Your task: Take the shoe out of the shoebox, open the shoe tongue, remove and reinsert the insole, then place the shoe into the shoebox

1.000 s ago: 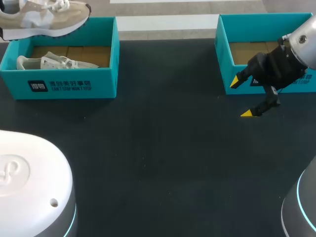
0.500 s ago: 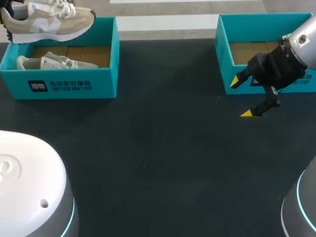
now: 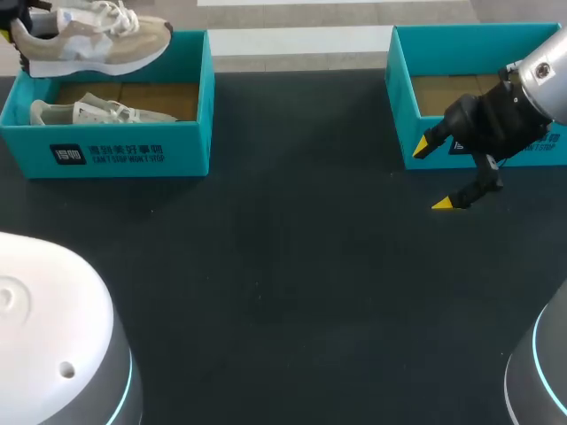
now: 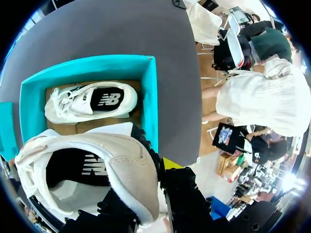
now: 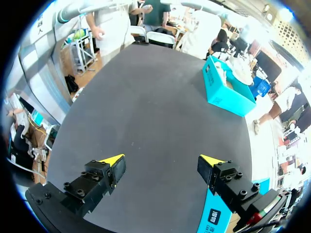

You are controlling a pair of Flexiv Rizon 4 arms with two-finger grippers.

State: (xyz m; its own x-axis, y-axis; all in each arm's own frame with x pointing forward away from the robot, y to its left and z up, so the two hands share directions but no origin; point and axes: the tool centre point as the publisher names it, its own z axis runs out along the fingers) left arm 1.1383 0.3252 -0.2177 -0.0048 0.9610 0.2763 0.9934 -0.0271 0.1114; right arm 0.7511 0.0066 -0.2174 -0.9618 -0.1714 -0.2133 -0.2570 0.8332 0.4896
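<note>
Your left claw [image 4: 150, 187] is pinching the shoe [image 3: 93, 40] by its heel collar and holds it in the air above the far left corner of the left shoebox [image 3: 133, 155]. The shoe is a beige and white sneaker with white laces, a pale sole and a dark insole. A second shoe [image 3: 97, 112] sits upright inside that box. Your right claw [image 3: 434, 175] hangs spread over the dark table [image 3: 283, 266], just in front of the other shoebox [image 3: 403, 115].

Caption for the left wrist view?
Left claw holds a beige shoe above the teal shoebox containing a second shoe.
</note>
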